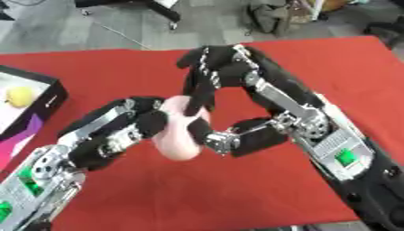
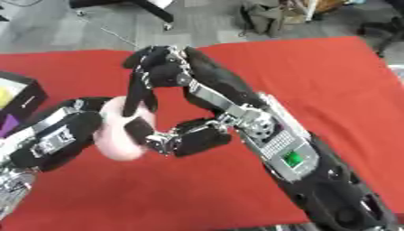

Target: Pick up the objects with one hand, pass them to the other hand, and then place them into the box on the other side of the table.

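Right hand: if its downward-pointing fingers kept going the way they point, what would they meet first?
Probably the pale pink rounded object held in the left hand. The right hand already has fingers against its upper edge, though depth is unclear.

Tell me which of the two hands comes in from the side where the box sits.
The left hand: it enters from the lower left, the side of the box, and meets the right hand at the pink object.
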